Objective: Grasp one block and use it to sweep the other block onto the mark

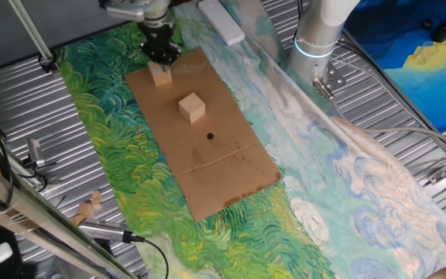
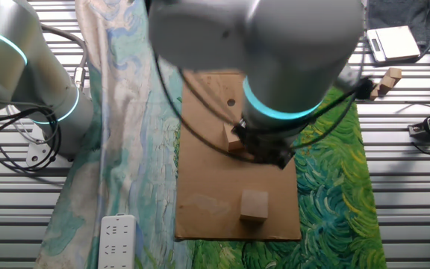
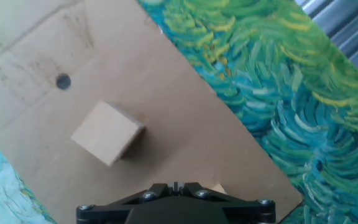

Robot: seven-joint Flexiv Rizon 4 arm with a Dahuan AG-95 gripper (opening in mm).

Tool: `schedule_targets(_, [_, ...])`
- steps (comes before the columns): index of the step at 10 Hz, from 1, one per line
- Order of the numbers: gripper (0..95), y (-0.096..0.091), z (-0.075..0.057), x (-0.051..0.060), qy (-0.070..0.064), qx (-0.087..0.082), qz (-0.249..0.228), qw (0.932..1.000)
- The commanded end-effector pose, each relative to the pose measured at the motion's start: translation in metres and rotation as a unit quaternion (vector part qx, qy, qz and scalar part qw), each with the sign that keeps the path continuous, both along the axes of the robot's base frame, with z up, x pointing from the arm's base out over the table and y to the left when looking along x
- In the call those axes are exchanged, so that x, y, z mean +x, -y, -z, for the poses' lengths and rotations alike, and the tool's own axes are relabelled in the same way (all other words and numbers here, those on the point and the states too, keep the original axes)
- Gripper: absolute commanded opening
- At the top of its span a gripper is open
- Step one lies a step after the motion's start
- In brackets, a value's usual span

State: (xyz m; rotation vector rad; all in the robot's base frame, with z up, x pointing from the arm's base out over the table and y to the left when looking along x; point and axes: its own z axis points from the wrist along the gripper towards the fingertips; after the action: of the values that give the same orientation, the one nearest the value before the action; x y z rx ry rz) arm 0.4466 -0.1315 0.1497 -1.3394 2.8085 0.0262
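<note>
Two wooden blocks and one mark lay on the cardboard sheet (image 1: 207, 167). Nearest the gripper (image 1: 161, 56) was the first block (image 1: 161, 74), directly below the black fingers at the sheet's far end; the fingers were not holding it, since they were well above it while it still rested on the sheet. Next came the second block (image 3: 107, 132), free near the sheet's middle, a cube with no long axis, its faces turned askew to the sheet's edges. Beyond it, well apart, sat the mark (image 3: 63, 81), a single black dot. Painted cloth (image 1: 122, 155) surrounded the cardboard.
</note>
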Motion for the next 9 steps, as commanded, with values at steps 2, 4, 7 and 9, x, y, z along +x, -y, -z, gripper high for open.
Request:
schedule_targets(2, [0.0, -0.0014, -0.0014, 0.0003, -0.014, -0.002, 0.045, 0.9989])
schedule_targets(4, [0.0, -0.0014, -0.0014, 0.0003, -0.014, -0.003, 0.06, 0.9981])
schedule_targets(7, [0.0, -0.0014, -0.0014, 0.0003, -0.013, -0.016, 0.102, 0.9946])
schedule_targets(9, [0.0, -0.0014, -0.0014, 0.0003, -0.013, -0.019, 0.121, 0.9924])
